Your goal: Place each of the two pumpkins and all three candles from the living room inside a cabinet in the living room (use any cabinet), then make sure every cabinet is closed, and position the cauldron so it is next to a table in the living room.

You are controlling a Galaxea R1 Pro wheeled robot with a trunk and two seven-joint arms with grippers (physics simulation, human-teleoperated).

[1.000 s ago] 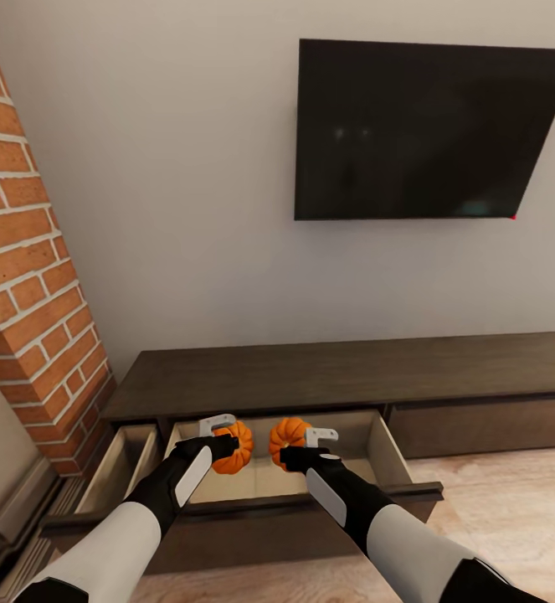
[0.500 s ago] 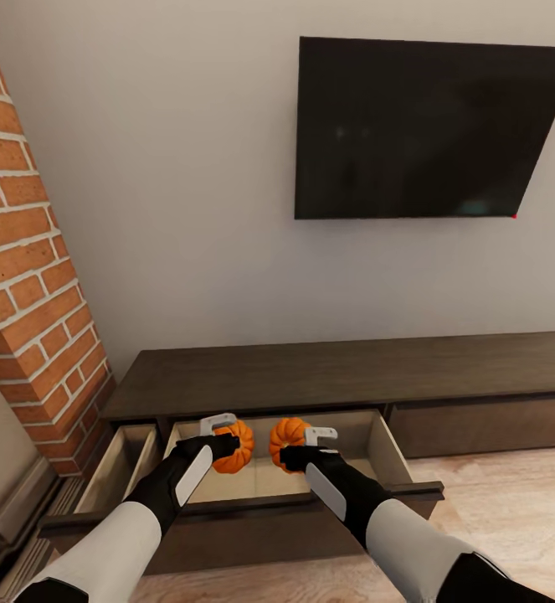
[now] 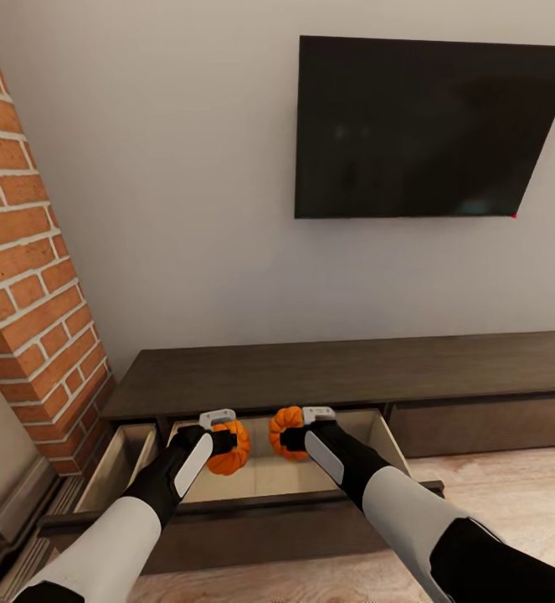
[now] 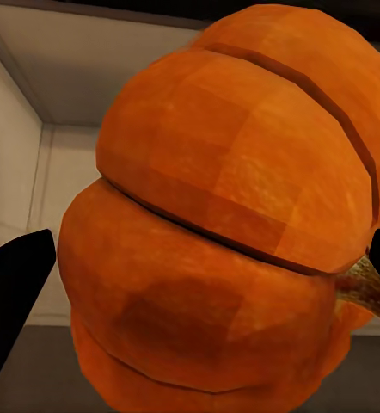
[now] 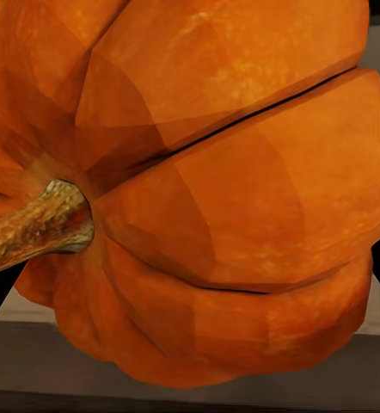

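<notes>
Head view: two pumpkins, one per gripper, over the cabinet's [image 3: 336,373] open middle drawer [image 3: 264,477]. My left gripper [image 3: 224,437] is clamped on the left pumpkin [image 3: 231,448]; my right gripper [image 3: 294,434] is clamped on the right pumpkin [image 3: 287,431], at 3 o'clock from the first. One smaller drawer [image 3: 118,469] stands open at 9 o'clock. One TV [image 3: 428,126] hangs at 1.

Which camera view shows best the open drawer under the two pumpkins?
The head view: most of the open drawer is visible, pale inside. The left wrist view shows a corner of the drawer interior behind its pumpkin; the right wrist view shows slivers around its pumpkin.
</notes>
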